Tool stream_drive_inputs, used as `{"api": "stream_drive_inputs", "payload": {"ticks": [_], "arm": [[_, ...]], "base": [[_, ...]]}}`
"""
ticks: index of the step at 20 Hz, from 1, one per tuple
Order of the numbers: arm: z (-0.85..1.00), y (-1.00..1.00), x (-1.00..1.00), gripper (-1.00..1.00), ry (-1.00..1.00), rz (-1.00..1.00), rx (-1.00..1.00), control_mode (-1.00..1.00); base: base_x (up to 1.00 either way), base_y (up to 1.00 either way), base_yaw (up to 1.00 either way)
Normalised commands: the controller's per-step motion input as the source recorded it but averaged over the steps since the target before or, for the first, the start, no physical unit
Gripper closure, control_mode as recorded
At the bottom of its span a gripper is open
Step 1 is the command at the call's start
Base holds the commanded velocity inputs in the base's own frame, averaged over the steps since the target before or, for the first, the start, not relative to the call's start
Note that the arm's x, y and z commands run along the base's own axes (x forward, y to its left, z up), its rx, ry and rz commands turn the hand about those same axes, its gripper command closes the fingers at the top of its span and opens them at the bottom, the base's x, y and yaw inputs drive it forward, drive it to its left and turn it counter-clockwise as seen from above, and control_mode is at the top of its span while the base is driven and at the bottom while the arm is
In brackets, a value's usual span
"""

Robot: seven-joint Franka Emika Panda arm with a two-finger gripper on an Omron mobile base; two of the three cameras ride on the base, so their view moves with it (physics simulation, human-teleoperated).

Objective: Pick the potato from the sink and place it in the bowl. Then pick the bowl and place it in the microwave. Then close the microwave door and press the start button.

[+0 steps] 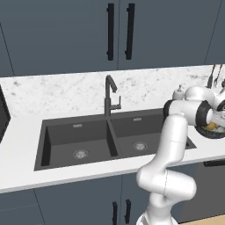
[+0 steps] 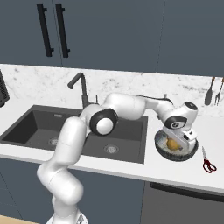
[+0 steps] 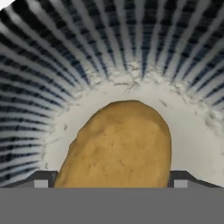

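Note:
The golden potato [image 3: 118,144] lies on the pale bottom of the dark streaked bowl [image 3: 65,65]. The bowl [image 2: 162,149] stands on the counter just right of the sink [image 2: 35,127]. My gripper [image 2: 178,141] hangs low over the bowl, pointing down into it. It is open, with one fingertip [image 3: 40,179] on each side of the potato [image 2: 173,143], which rests on the bowl. From the left, the bowl [image 1: 216,132] peeks out behind my wrist. Both basins of the sink [image 1: 77,136] hold nothing. A black sliver at the far left edge is the microwave [image 1: 2,116]; its door is out of view.
A dark curved faucet [image 1: 110,94] rises behind the sink's divider. Red-handled scissors [image 2: 208,164] lie on the counter right of the bowl. Utensils [image 2: 210,94] hang on the back wall and a soap bottle [image 1: 178,92] stands behind my arm. Dark cabinets hang overhead.

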Motion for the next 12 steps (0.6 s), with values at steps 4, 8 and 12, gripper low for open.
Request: {"api": "stream_drive_inputs", "payload": {"ticks": [4, 8, 12], "arm": [[-0.44, 0.00, 0.18, -1.00, 0.01, 0.00, 0.00, -1.00], [-0.25, 0.00, 0.17, -1.00, 0.00, 0.00, 0.00, -1.00], [-0.07, 0.14, -0.05, -1.00, -0.12, -0.04, 0.00, -1.00]], "base": [[0.00, 0.00, 0.00], [0.00, 0.00, 0.00], [0.00, 0.00, 0.00]]}}
